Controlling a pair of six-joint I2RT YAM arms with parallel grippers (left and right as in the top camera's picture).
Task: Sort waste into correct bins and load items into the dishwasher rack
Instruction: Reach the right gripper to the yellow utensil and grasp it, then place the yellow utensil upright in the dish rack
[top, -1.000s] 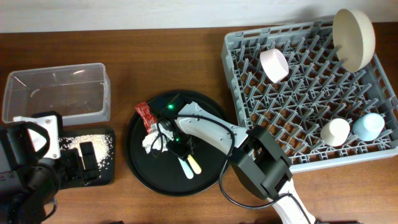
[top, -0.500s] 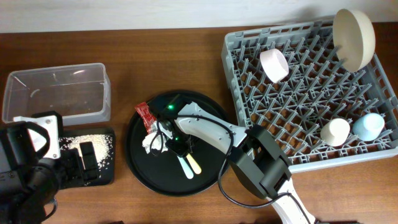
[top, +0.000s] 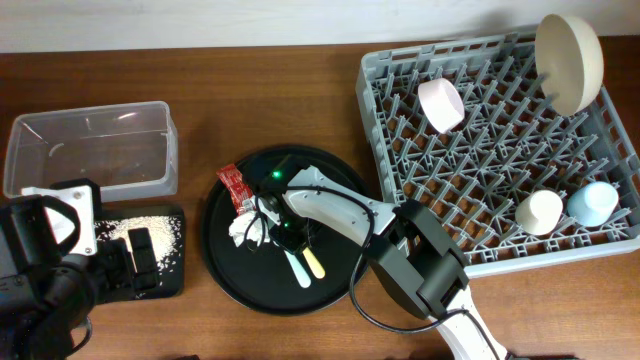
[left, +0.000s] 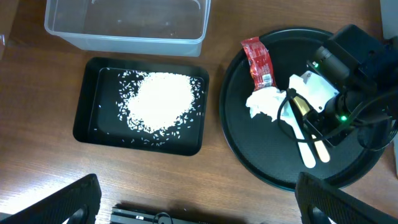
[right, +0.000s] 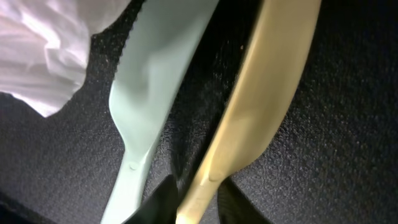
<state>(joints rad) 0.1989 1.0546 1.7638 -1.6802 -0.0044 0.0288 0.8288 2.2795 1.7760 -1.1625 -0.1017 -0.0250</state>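
The right gripper (right: 189, 202) is straddling the handle of the yellow utensil (right: 267, 93) on the round tray (top: 225, 255), jaws narrow; whether it's gripping, I can't tell. It's likely needing a pinch next, then a lift to the rack (top: 372, 130).

Round tray (top: 240, 275) in all views, closest from right wrist
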